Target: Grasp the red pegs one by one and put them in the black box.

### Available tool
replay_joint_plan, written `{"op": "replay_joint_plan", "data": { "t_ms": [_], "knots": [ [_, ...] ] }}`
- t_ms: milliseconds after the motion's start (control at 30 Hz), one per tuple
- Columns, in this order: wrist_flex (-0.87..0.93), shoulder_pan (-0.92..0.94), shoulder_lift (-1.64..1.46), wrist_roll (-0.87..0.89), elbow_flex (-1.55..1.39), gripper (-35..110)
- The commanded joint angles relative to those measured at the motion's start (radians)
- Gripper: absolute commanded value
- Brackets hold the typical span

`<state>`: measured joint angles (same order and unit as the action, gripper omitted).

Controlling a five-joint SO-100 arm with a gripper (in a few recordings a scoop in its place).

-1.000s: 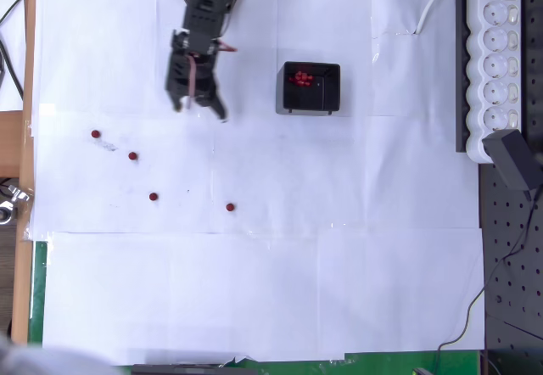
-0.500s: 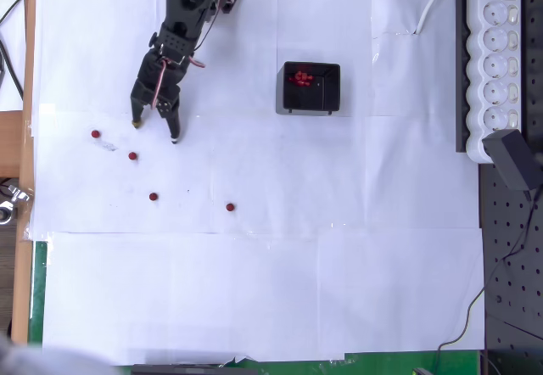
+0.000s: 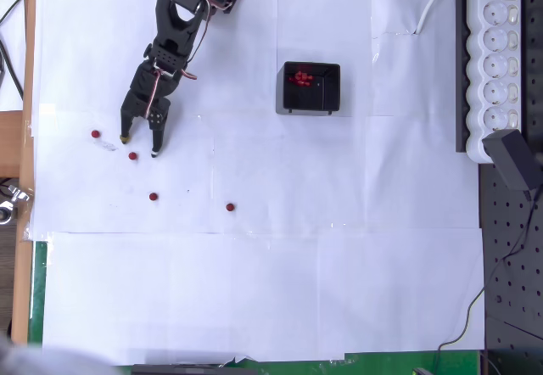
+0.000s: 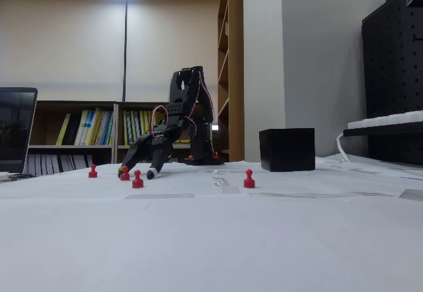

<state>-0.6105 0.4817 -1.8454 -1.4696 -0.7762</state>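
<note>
The tool (image 3: 139, 145) is spread apart just above a red peg (image 3: 132, 156). Three more pegs (image 3: 153, 196) stand upright nearby. The black box (image 3: 310, 88) sits well apart, pegs inside.

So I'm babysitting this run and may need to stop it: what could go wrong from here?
The open pincer straddles one red peg with its tips near the paper; closing slightly off could knock it over or roll it away. The swing to the black box is long, so a weakly pinched peg might drop onto the paper.

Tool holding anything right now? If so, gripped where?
Nothing held. The tool is open, fingertips low over the white paper, straddling a red peg without gripping it.
</note>
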Motion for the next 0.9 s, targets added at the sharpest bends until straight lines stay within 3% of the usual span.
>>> {"op": "replay_joint_plan", "data": {
  "t_ms": [0,867],
  "knots": [
    [-0.066,0.028,-0.038,0.025,-0.041,25],
    [-0.140,0.025,-0.156,-0.074,-0.147,23]
  ]
}}
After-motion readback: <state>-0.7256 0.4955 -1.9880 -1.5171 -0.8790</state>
